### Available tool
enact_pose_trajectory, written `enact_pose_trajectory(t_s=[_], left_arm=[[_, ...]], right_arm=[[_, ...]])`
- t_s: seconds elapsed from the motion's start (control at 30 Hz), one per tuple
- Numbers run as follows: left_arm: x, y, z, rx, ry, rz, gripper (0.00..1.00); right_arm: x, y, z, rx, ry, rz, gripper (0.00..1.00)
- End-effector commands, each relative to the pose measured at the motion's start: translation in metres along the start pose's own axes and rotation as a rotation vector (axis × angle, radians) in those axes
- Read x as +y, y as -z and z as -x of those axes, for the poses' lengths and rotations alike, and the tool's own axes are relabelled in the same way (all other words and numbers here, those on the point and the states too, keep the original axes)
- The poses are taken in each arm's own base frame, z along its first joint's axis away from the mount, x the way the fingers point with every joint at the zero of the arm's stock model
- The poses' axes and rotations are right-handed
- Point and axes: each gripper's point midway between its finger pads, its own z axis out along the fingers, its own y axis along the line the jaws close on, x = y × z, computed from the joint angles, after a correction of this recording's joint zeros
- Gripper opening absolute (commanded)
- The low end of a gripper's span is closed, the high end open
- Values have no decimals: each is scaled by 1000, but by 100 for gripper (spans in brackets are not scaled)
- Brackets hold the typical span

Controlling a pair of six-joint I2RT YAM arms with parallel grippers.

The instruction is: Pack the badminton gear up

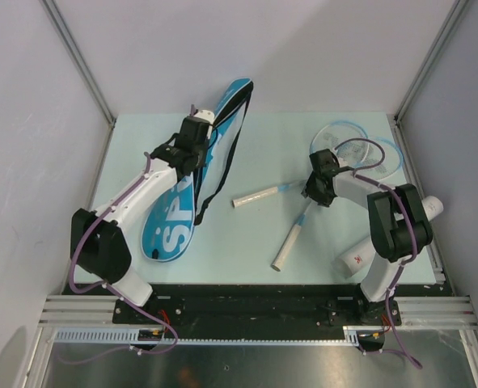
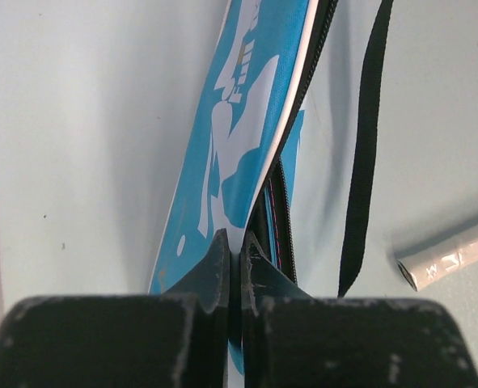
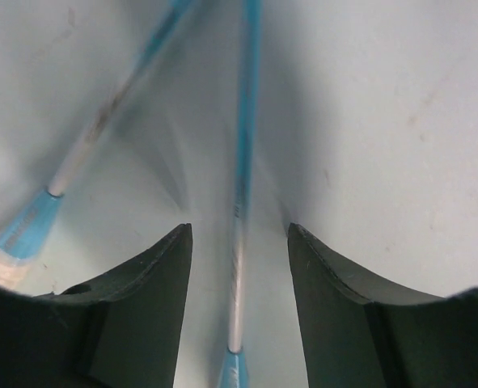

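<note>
The blue racket cover [image 1: 167,230] lettered "SPORT" lies lengthwise at the left, its black strap [image 1: 222,162] along its right side. My left gripper [image 1: 202,123] is shut on the cover's upper flap [image 2: 239,121] near its open zip edge. Two light-blue rackets lie at the right, heads [image 1: 353,141] overlapping at the back, white handles [image 1: 259,196] [image 1: 288,245] pointing to the middle. My right gripper [image 1: 316,194] is open, straddling one racket's shaft [image 3: 239,234] without touching it; the other shaft [image 3: 101,129] runs to its left. The white tube [image 1: 356,257] lies at the right, partly under my right arm. No shuttlecocks show.
The strap [image 2: 366,145] and one racket handle [image 2: 457,252] show in the left wrist view. Grey walls with metal posts close in the table at the back and sides. The black base rail runs along the near edge.
</note>
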Motion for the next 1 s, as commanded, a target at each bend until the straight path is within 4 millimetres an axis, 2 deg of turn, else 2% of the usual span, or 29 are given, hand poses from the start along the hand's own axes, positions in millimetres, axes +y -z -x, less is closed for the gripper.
enact_pose_trajectory(t_s=[0.0, 0.07, 0.1, 0.17, 0.2, 0.3, 0.33, 0.43, 0.47, 0.5, 0.53, 0.57, 0.63, 0.73, 0.83, 0.87, 0.93, 0.97], left_arm=[[21, 4, 20, -74, 67, 97, 0], [25, 1, 19, -69, 64, 127, 0], [26, 1, 18, -67, 61, 133, 0], [26, -1, 17, -61, 59, 139, 0], [26, -2, 17, -60, 55, 143, 0], [29, -4, 13, -50, 41, 159, 1], [30, -4, 14, -51, 40, 160, 0], [26, -7, 11, -42, 28, 144, 0], [25, -6, 12, -43, 27, 141, 0], [25, -8, 11, -40, 25, 131, 0], [25, -7, 12, -42, 25, 130, 1], [26, -8, 12, -41, 24, 131, 0], [29, -9, 10, -36, 23, 130, 0], [32, -8, 12, -40, 30, 116, 0], [29, -6, 12, -46, 13, 83, 0], [29, -5, 13, -49, 11, 77, 0], [26, -5, 12, -51, -13, 54, 0], [25, -6, 11, -52, -14, 51, 0]], right_arm=[[15, -19, 9, -32, 30, 21, 54], [16, -24, 7, -24, 36, 21, 52], [20, -29, 5, -17, 52, 23, 44], [20, -32, 7, -29, 67, 3, 37], [23, -34, 8, -33, 95, 9, 21], [31, -25, 13, -62, 138, 27, 0], [33, -14, 25, -115, 185, 26, 0], [38, 15, 41, -184, 248, 19, 0], [44, 36, 54, -229, 252, 49, 0], [47, 49, 58, -248, 279, 68, 0], [56, 62, 61, -270, 326, 100, 0], [60, 83, 72, -324, 427, 121, 0], [73, 106, 80, -370, 543, 172, 0], [82, 137, 93, -413, 675, 226, 0], [100, 175, 108, -482, 772, 286, 0], [108, 196, 116, -503, 816, 306, 0], [117, 206, 116, -483, 931, 347, 0], [109, 202, 106, -405, 984, 340, 0]])
